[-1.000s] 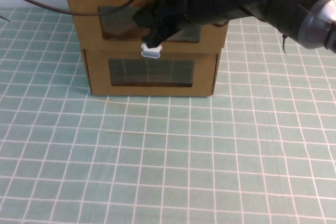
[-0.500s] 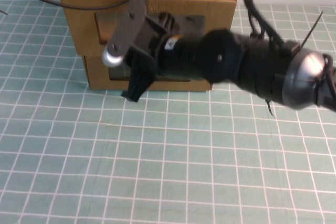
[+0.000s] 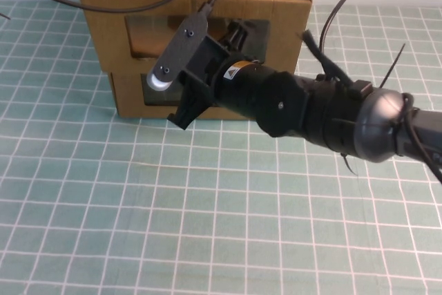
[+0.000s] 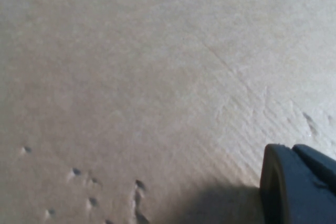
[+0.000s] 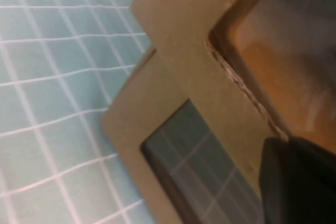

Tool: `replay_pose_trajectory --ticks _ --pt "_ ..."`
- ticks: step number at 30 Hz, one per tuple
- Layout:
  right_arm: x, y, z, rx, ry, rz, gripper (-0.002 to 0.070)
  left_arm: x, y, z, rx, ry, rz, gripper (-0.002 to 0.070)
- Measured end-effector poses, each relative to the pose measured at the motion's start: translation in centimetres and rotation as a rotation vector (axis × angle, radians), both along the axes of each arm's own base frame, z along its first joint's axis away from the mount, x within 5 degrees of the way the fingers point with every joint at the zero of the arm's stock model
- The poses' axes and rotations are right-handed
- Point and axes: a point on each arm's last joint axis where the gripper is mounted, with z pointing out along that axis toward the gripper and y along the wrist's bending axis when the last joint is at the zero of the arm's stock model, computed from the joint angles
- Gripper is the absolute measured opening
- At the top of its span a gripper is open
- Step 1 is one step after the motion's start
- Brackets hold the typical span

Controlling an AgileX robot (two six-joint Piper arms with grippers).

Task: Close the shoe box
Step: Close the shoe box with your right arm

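Two cardboard boxes are stacked at the table's far edge. The upper one is the shoe box [image 3: 110, 32]. Its windowed front panel stands forward of the lower box [image 3: 128, 101], and its open top shows a dark inside. The white tab is hidden behind my right arm. My right gripper [image 3: 182, 117] hangs in front of the lower box's left half, well above the table. The right wrist view shows the shoe box's panel [image 5: 178, 24], the lower box's window [image 5: 202, 163] and one dark fingertip [image 5: 296, 182]. My left gripper is out of the high view. Its fingertip [image 4: 299, 187] is close against plain cardboard [image 4: 131, 77].
A green checked cloth [image 3: 207, 226] covers the table in front of the boxes. Black cables [image 3: 69, 8] run across the shoe box's front from the left and loop above my right arm [image 3: 324, 112].
My right arm has swung down and left, from the white tab on the shoe box's front to in front of the lower box. The tab is now hidden.
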Motion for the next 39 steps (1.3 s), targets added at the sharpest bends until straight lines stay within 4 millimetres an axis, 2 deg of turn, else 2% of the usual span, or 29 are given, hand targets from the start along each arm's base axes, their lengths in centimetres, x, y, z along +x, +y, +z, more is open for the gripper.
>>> replay_pose_trajectory --ticks 6,13,19,28,33,35,39 --pt "1.3 0.5 -0.6 0.030 -0.010 -0.037 -0.0014 0.0 0.0 0.0 0.000 0.000 0.000 -0.0005" --pt "4.4 0.4 0.2 0.093 0.011 -0.077 -0.0014 0.0 0.0 0.0 -0.001 -0.002 0.002 -0.0005" --pt "5.6 0.5 1.0 0.121 0.027 -0.074 -0.0014 0.0 0.0 0.0 -0.001 -0.003 0.003 -0.0005" --pt "5.3 0.4 1.1 0.090 0.083 -0.026 -0.0014 0.0 0.0 0.0 0.000 0.001 -0.001 -0.0005" --pt "3.8 0.3 1.7 0.014 0.173 0.083 -0.0014 -0.1 0.0 -0.1 0.004 0.008 -0.008 -0.0005" --pt "3.0 0.1 2.7 -0.002 0.188 0.120 -0.0014 -0.2 0.0 0.0 0.005 0.007 -0.010 -0.0005" --pt "1.5 -0.8 5.9 0.011 0.167 0.158 -0.0014 -0.6 0.1 0.5 0.014 0.001 -0.017 -0.0005"
